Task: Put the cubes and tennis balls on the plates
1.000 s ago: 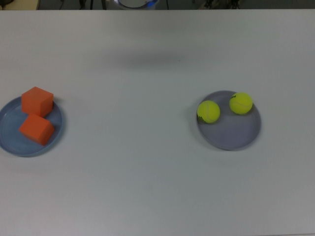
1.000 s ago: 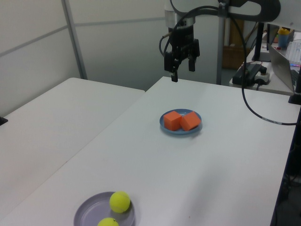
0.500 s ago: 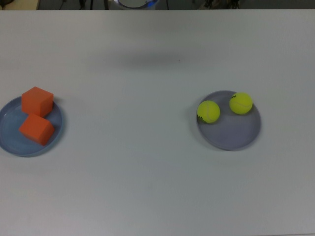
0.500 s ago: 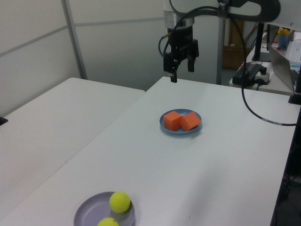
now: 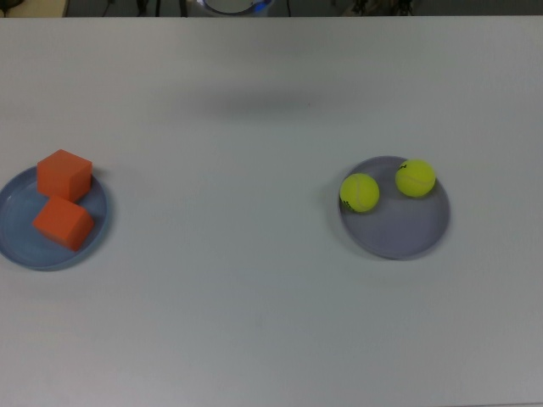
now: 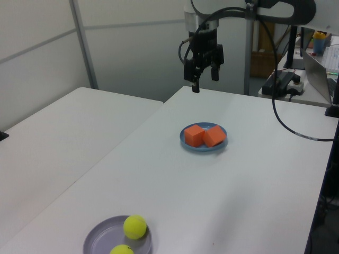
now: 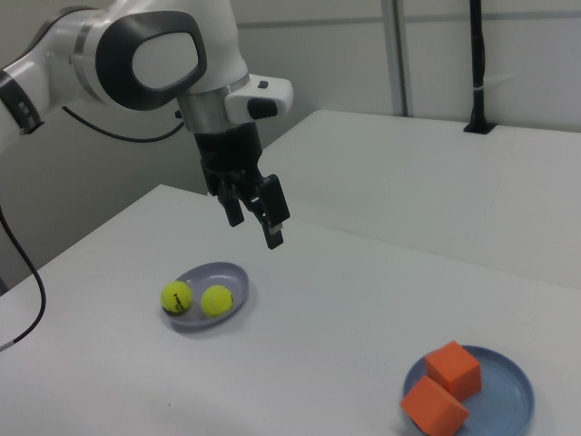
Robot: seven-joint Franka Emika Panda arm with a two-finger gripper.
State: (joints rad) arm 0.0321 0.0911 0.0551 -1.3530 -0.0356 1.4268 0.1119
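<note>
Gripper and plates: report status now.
Gripper empty, fingers open, high above table. Both cubes on blue plate. Both tennis balls on lavender plate. Nothing in the way.

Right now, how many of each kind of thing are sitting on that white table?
Orange cubes: 2
Tennis balls: 2
Plates: 2, the light blue plate and the lavender plate
Total: 6
</note>
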